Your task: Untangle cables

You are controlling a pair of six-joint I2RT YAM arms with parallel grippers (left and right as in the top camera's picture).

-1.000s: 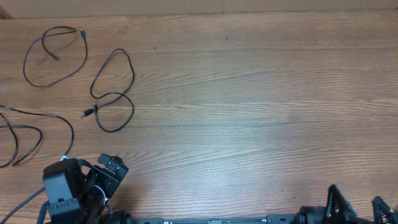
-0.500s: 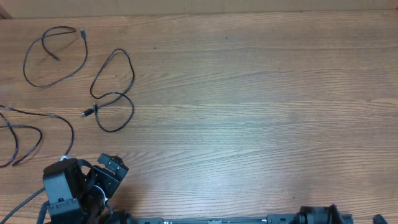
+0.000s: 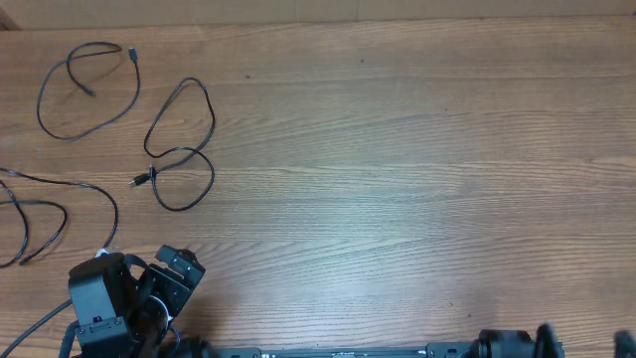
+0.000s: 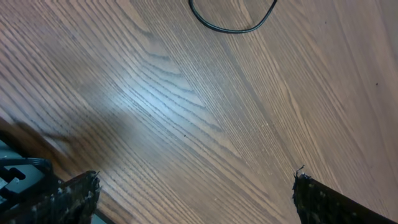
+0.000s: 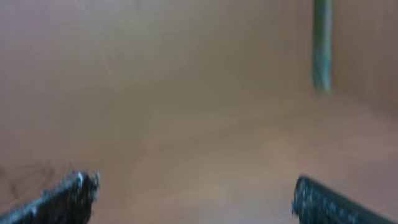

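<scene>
Three thin black cables lie apart at the table's left in the overhead view: a loop [image 3: 138,88] at the far corner, a figure-eight one [image 3: 212,117] beside it, and a long one [image 3: 79,185] running off the left edge. My left gripper [image 3: 177,268] sits low at the front left, a short way below them. In the left wrist view it [image 4: 196,186] is open over bare wood, with a cable bend [image 4: 233,28] well ahead. My right gripper [image 5: 196,190] is open in a blurred wrist view, nothing between its fingers [image 5: 333,202].
The wooden table [image 3: 397,169] stretches right of the cables. The right arm's base [image 3: 512,346] shows only at the bottom edge of the overhead view. A blurred greenish upright bar [image 5: 321,43] stands ahead in the right wrist view.
The right gripper has dropped back until only its fingertips show at the bottom right of the overhead view. The left arm and the cables have not moved.
</scene>
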